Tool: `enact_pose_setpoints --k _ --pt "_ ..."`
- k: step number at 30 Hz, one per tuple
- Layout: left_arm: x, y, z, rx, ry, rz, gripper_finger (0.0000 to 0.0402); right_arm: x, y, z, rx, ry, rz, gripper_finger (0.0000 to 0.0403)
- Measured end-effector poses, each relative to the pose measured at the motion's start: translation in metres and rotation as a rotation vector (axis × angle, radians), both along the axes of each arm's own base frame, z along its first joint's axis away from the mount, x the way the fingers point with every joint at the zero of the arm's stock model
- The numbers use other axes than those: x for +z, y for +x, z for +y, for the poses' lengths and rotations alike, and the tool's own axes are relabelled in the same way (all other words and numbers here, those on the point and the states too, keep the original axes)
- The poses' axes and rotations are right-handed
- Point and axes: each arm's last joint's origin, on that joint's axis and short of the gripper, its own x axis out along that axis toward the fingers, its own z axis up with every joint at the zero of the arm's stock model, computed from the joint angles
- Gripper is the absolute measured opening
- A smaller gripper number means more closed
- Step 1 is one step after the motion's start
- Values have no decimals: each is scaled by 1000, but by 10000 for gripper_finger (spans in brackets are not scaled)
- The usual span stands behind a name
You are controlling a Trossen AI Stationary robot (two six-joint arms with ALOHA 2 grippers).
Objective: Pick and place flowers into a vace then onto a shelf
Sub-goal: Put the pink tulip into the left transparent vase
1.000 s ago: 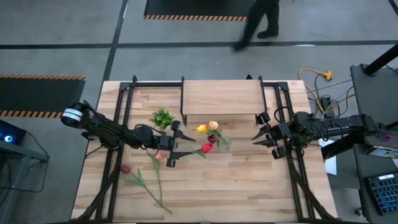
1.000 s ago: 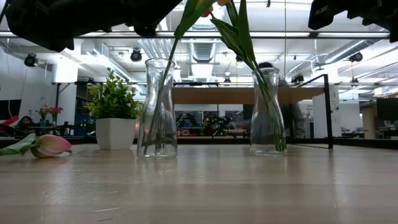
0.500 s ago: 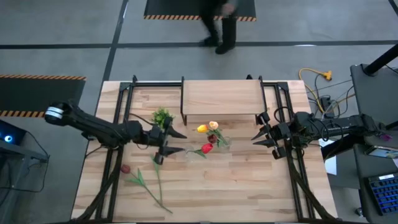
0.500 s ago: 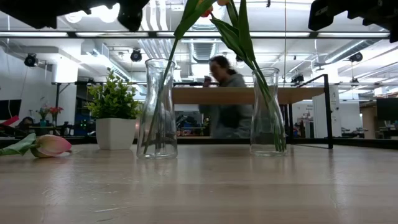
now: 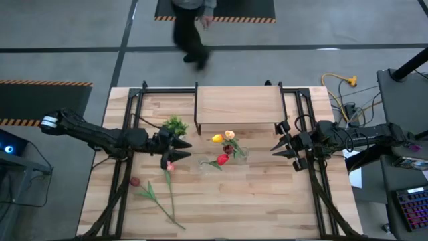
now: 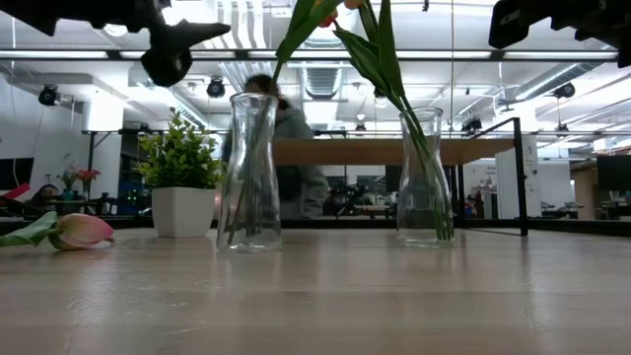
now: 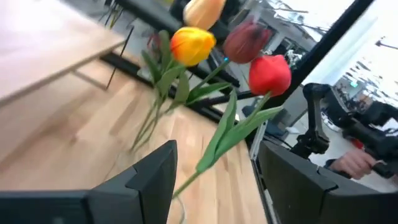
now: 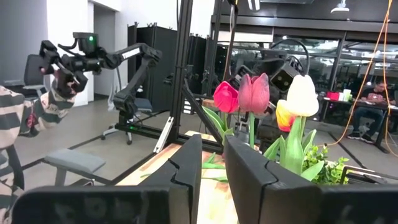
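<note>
Find the left gripper [image 5: 175, 151] raised above the table [image 5: 267, 201] in front of the shelf's [image 5: 237, 105] left end, fingers half open with nothing between them, just beside the small leafy plant [image 5: 175, 125]. Find the right gripper [image 5: 275, 142] waiting off the shelf's right end, fingers drawn close with only a narrow gap, also empty. Count four of the flowers [image 5: 229, 135] upright in front of the shelf: three heads bunched in the right-hand vase [image 6: 424, 177], and a red tulip [image 5: 223, 159] leaning alone in the left-hand vase [image 6: 249, 173]. Spot two more tulips lying flat well in front of the shelf's left end, one pink head [image 5: 168, 167] almost under the left gripper, another [image 5: 136, 181] farther out toward the table's left edge. Judge the next step a pick of the nearer lying tulip. Beware closing on the soft head rather than the thin stem, crushing it or letting it slip out on the lift. Beware too the long stem swinging on the way over and catching the glass rim, tipping that narrow, lightly loaded vase or dragging out the leaning red tulip. Keep clear of the plant pot on the descent.
</note>
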Motion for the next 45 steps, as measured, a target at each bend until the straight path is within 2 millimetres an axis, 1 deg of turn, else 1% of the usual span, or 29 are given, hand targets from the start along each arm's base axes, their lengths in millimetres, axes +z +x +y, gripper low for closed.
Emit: enact_pose_setpoints --k 2,6,12,16,19,22,24,29,33,38,41,45 --pt "1 -3 1 12 -32 53 210 0 0 0 0 0 0 63" --pt "-1 -5 3 94 -83 211 210 0 0 0 0 0 0 62" --pt "-6 -4 4 193 -158 436 210 0 0 0 0 1 0 57" --pt "-14 -2 4 244 -210 567 210 0 0 0 0 2 1 59" --pt "-22 -2 2 300 -292 702 210 0 0 0 0 2 1 62" --pt "-26 -4 -2 348 -379 862 210 0 0 0 0 2 1 63" --pt "-25 -4 -7 387 -415 949 210 0 0 0 0 1 1 62" --pt "-26 3 -23 464 -429 1096 210 0 0 0 0 2 1 57" --pt "-40 15 -38 479 -407 1182 210 0 0 0 0 3 2 58" --pt "-66 25 -55 441 -453 1392 210 0 0 0 0 3 3 63" --pt "-78 29 -58 441 -461 1474 210 0 0 0 0 3 2 63" --pt "-88 31 -59 461 -442 1505 210 0 0 0 1 2 2 58"
